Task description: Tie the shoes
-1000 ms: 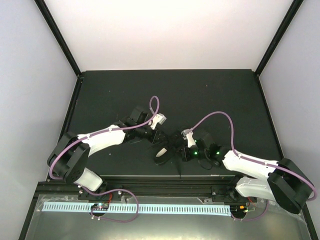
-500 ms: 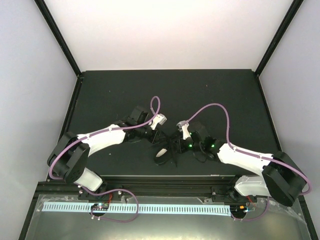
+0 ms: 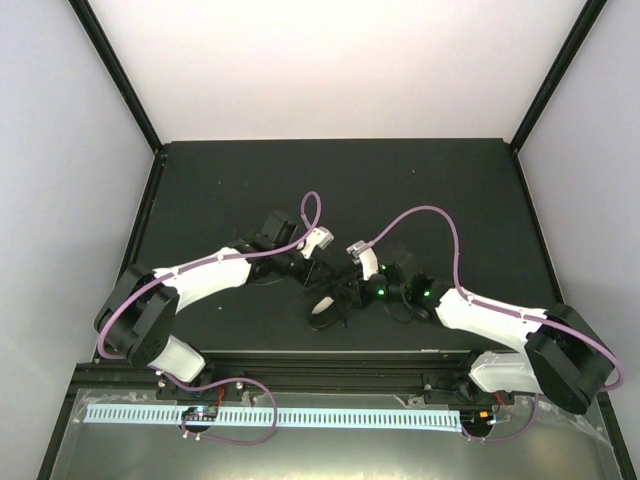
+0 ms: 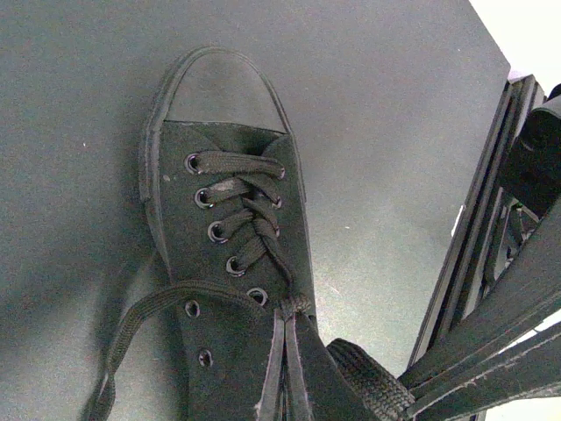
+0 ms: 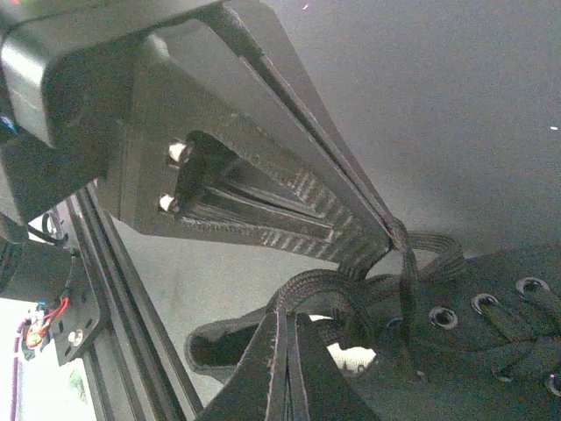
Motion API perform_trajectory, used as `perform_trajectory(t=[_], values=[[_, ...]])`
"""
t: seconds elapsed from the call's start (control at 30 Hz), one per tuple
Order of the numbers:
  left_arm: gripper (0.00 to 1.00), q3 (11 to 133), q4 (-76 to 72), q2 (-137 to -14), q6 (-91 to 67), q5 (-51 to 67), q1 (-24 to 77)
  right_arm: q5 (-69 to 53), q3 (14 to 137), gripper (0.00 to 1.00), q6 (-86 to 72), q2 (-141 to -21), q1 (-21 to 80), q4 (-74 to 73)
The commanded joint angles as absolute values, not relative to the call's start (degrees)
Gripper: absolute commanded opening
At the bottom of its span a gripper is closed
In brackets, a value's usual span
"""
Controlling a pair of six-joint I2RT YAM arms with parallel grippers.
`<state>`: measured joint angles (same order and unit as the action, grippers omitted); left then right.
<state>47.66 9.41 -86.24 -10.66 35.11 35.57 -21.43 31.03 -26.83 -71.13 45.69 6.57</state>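
The black shoe (image 3: 328,303) lies near the table's front edge between my two grippers. In the left wrist view the shoe (image 4: 230,175) points its toe away, laces crossed through the eyelets. My left gripper (image 4: 293,312) is shut on a black lace just above the top crossing. In the right wrist view my right gripper (image 5: 287,317) is shut on a loop of lace (image 5: 351,289) beside the shoe's opening (image 5: 491,351). The left gripper (image 5: 394,231) shows there too, pinching a lace strand. From above, the left gripper (image 3: 318,273) and right gripper (image 3: 346,293) almost touch over the shoe.
The black metal rail (image 3: 350,352) of the table's front edge runs just below the shoe; it also shows in the left wrist view (image 4: 478,219). The dark mat (image 3: 330,190) stretches back to the white walls. Purple cables arch over both arms.
My right arm has moved left and a little up, bringing its gripper in over the shoe beside the left gripper. The left arm has hardly moved.
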Motion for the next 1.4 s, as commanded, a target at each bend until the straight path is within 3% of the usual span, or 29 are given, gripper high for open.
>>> perform_trajectory(t=[0.0, 0.8, 0.97, 1.23, 1.37], values=[[0.02, 49.77, 9.68, -85.56, -9.71, 34.54, 35.1, -22.05, 30.17, 0.02, -24.89, -72.95, 45.98, 9.81], [0.03, 48.03, 8.52, -86.75, -5.64, 44.25, 36.01, -13.1, 30.51, 0.02, -30.25, -78.93, 45.98, 8.53], [0.11, 48.0, 10.42, -86.25, -5.48, 42.56, 36.19, -13.1, 30.5, 0.02, -30.36, -79.0, 45.97, 8.63], [0.4, 46.01, 6.69, -81.14, -13.79, 34.77, 33.87, -13.25, 29.98, 0.02, -30.5, -79.04, 46.05, 8.87], [0.46, 45.71, 5.33, -81.52, -17.36, 32.85, 32.48, -13.51, 29.84, 0.02, -30.5, -79.25, 45.97, 9.31]])
